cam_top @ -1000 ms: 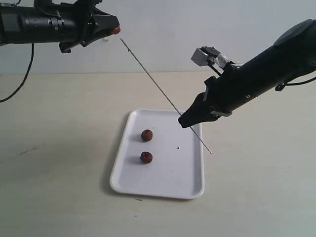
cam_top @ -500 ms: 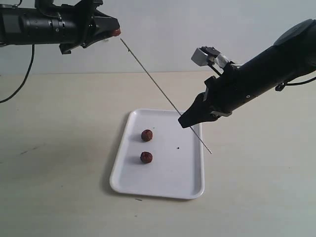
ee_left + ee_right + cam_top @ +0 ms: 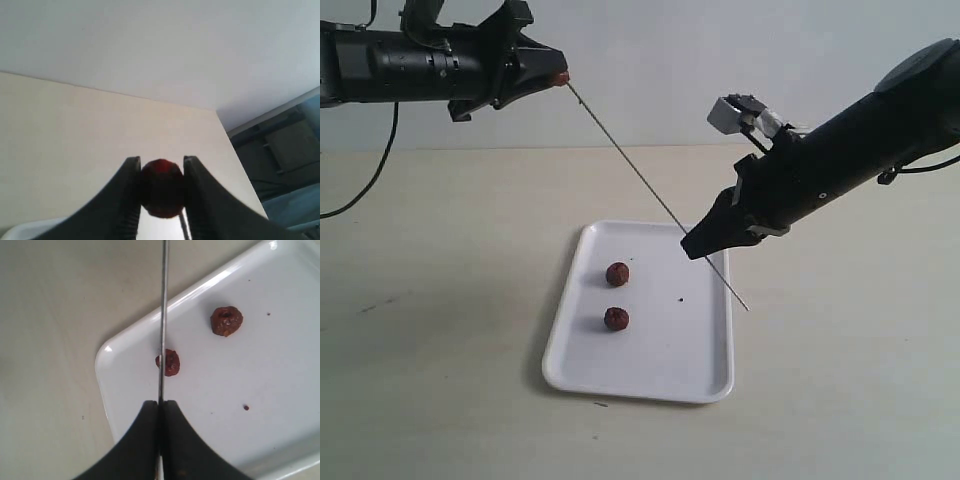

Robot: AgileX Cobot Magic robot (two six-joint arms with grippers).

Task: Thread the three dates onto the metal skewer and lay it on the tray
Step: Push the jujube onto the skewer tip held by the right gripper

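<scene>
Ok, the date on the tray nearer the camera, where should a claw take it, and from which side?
Probably take the nearer date across its round middle, coming straight down from above. It lies free on the flat tray, apart from the other date, so there is room on both sides.

Nothing legible in any view — no text, label, brand, number or sign can be read on the tray [image 3: 665, 362], the black left arm [image 3: 410, 65], the black right arm [image 3: 840, 160], or the small white-grey module [image 3: 740, 110] mounted on it — too small to tell.
</scene>
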